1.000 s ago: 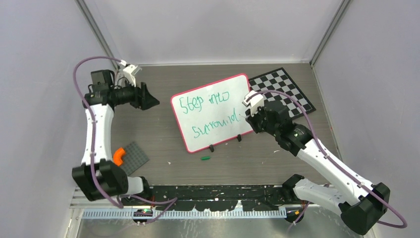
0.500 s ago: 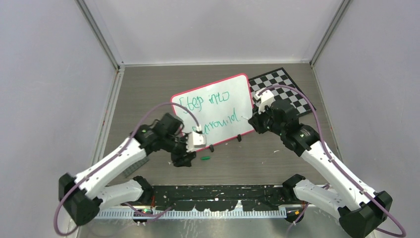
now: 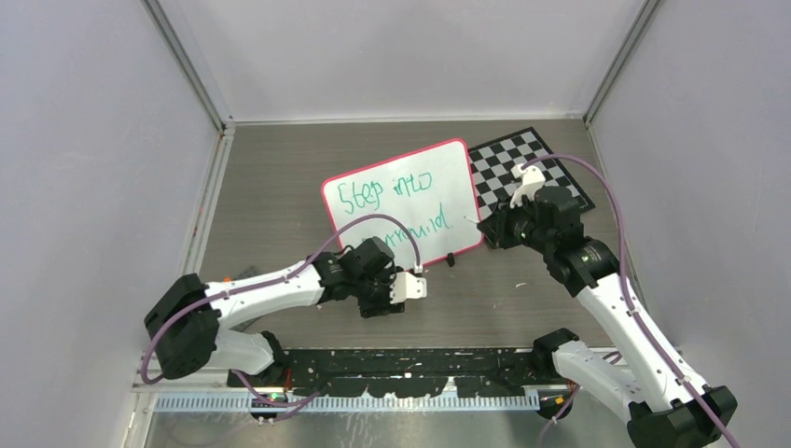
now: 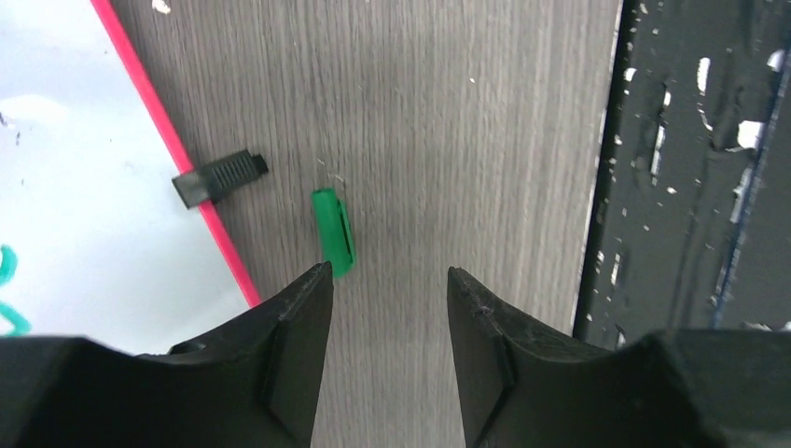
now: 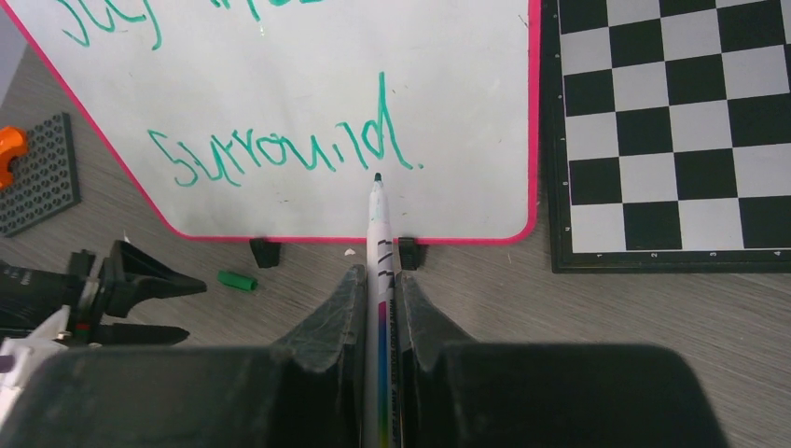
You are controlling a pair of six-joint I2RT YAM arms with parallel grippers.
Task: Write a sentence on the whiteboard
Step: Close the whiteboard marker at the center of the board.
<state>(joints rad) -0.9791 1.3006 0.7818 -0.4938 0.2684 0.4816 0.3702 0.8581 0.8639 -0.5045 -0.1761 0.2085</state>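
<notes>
The whiteboard (image 3: 401, 210) lies tilted at mid-table, with the green sentence (image 3: 384, 189) "Step into surround." on it in two lines. My right gripper (image 3: 489, 229) is shut on a marker (image 5: 378, 224). The marker's tip hangs over the board (image 5: 308, 84) just below the last word (image 5: 280, 154). My left gripper (image 4: 389, 273) is open and low over the table by the board's near edge. A green cap (image 4: 333, 231) lies just ahead of its left finger, next to a black clip (image 4: 219, 177). The cap also shows in the right wrist view (image 5: 238, 280). In the top view the left gripper (image 3: 381, 306) hides the cap.
A black-and-white checkered board (image 3: 532, 168) lies right of the whiteboard, touching it. A grey studded plate with an orange piece (image 5: 37, 173) lies left of the board. A black rail (image 3: 410, 359) runs along the near edge. Grey walls enclose the table.
My left arm swung from the far left down to the cap near the board's front edge. My right gripper barely moved with the marker, still by the last word.
</notes>
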